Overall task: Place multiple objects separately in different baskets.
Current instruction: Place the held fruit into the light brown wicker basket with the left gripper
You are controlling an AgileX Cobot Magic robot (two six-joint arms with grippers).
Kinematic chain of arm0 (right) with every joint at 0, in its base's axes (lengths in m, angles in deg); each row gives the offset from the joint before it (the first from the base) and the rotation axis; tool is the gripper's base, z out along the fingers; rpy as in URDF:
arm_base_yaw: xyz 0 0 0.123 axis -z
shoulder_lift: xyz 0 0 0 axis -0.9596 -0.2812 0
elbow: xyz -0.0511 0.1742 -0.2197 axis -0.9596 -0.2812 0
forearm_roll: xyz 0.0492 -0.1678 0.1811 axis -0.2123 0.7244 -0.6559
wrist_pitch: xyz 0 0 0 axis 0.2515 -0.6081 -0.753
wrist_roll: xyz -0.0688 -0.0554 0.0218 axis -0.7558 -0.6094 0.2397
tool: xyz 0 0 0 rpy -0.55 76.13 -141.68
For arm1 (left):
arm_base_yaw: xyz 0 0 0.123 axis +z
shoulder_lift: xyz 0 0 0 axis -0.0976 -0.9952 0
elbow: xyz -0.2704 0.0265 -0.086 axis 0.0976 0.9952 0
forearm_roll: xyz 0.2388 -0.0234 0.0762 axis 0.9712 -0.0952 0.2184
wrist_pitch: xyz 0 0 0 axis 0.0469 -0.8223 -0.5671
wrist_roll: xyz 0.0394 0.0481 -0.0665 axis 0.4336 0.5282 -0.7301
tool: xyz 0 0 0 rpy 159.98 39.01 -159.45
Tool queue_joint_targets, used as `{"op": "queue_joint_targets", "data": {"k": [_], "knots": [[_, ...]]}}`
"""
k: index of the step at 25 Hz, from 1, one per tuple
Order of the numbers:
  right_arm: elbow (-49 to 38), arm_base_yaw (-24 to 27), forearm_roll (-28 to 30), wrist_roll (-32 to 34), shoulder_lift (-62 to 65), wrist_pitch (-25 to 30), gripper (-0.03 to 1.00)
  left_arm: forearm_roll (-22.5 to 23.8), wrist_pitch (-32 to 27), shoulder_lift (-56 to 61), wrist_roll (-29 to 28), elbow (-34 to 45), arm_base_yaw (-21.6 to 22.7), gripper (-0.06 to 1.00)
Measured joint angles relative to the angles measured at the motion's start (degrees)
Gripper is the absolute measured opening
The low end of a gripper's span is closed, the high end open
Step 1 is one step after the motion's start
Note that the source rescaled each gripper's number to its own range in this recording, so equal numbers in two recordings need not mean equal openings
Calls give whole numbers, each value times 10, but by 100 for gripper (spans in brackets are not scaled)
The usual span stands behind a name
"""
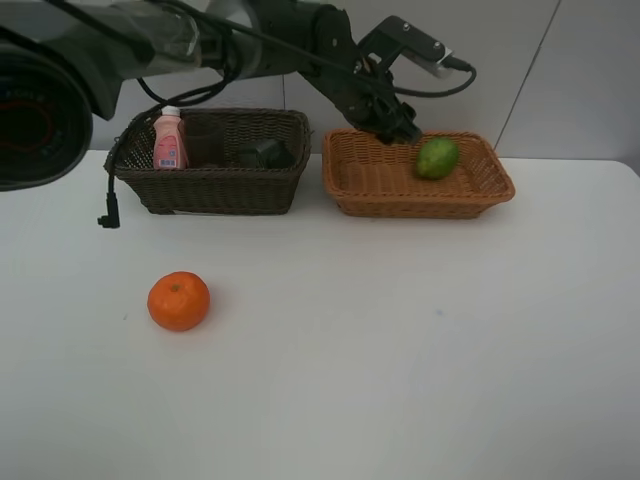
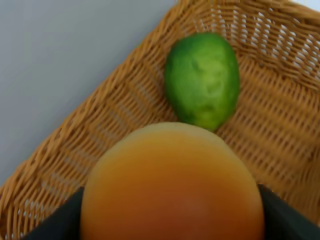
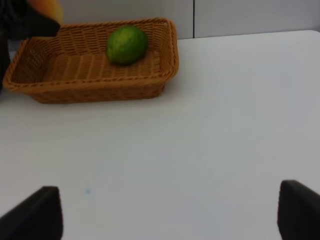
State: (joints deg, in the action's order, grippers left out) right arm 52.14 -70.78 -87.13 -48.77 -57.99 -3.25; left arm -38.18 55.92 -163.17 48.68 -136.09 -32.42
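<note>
The left claw (image 1: 400,128) grips a peach (image 2: 172,185) between its jaws, held over the tan basket (image 1: 365,185). A green fruit (image 1: 437,158) lies in that basket just beside the claw. The right claw (image 3: 165,212) stands wide open above bare table (image 3: 225,125).

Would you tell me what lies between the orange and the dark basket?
Only bare white table lies between the orange and the dark basket, as the exterior high view shows.

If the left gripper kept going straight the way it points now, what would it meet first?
Probably the floor of the light wicker basket, just beside the green fruit. The peach-like fruit held in the left gripper would touch first; depth is unclear.
</note>
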Motion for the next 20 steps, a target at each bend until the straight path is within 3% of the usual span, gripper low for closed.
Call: {"op": "queue_joint_targets", "data": {"k": [6, 20], "knots": [[0, 0, 0, 0, 0, 0, 100, -5, 33, -23, 0, 0, 4, 76], [0, 0, 0, 0, 0, 0, 100, -4, 40, -43, 0, 0, 6, 76]]}}
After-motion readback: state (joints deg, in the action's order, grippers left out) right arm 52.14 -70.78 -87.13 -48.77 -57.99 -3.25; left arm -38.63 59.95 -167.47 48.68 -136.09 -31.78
